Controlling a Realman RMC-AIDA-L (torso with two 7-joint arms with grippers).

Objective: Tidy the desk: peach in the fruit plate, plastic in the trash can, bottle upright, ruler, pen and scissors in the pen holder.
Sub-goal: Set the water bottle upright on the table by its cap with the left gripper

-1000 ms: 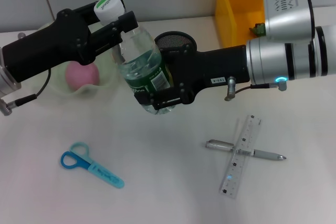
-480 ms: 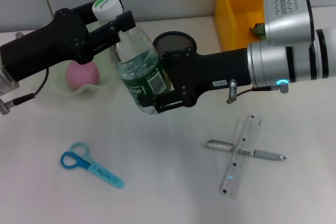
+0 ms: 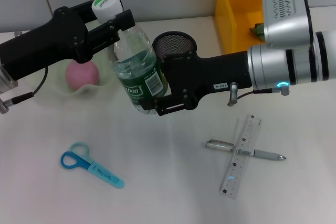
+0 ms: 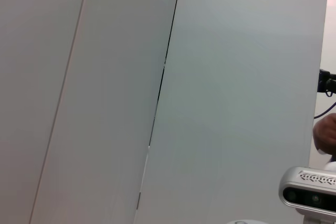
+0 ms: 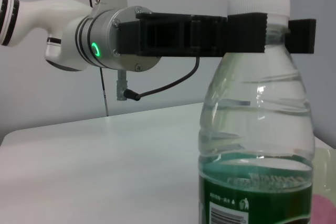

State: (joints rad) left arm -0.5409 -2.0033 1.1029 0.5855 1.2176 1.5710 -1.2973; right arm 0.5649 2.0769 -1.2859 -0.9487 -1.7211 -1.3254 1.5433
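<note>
Bottle (image 3: 137,72) tipped further upright; green label, apparently half-full.

My bottle (image 3: 137,72) hides part of the mesh pen cup (image 3: 174,43) behind it. My left wrist view shows mostly wall. The yellow bin (image 3: 239,9) runs off the top edge.

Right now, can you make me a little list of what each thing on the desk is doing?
left claw: shut on clear plastic bottle at the neck
right claw: open at its green-labelled body
pink peach: in pale fruit plate
blue scissors: flat on desk
silver pen: across clear ruler
black mesh pen holder: behind the right claw
</note>
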